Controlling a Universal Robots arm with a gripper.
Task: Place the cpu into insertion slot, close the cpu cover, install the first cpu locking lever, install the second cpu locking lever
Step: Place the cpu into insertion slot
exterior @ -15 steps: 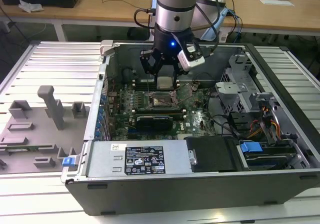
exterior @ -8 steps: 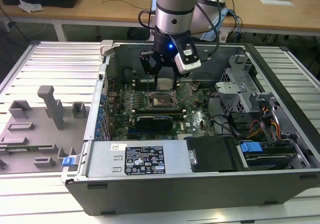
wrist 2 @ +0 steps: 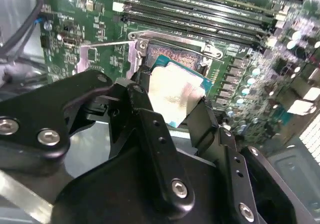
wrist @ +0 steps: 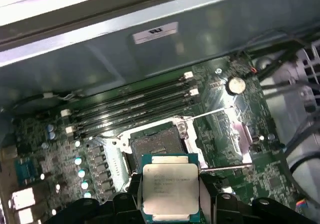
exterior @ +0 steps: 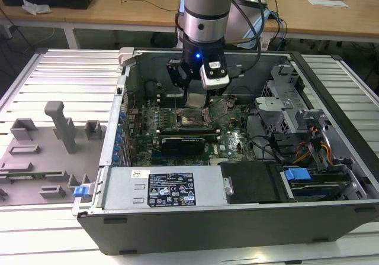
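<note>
Computer case point(exterior: 237, 229) lay open on its side on a slatted metal table point(exterior: 59, 70), its long side wall closest to the exterior camera. Grey tray point(exterior: 41, 152) of moulded holders sat on the table at the exterior view's left, just beside the case.

Robot arm point(exterior: 204, 10) reached straight down into the case. Green circuit board point(exterior: 231, 138) covered the case floor. Long black card point(exterior: 183, 142) stood on the board, near the socket. Memory slots point(wrist: 130, 104) ran in a row on the socket's other side.

Gripper point(wrist 2: 172, 96) hung low over the board, its black fingers point(wrist 2: 145, 119) pinching the chip point(wrist: 170, 191) by two opposite edges. Chip was tilted, pale top face up, green rim showing.

Socket point(wrist: 155, 146) was bare inside, dark contact field exposed. Chip was held over the socket's edge, not seated in it.

Cover plate point(wrist: 239, 134) was swung open, lying off to one side of the socket. Thin metal lever point(wrist: 210, 115) ran along the plate's edge, unlatched.
</note>
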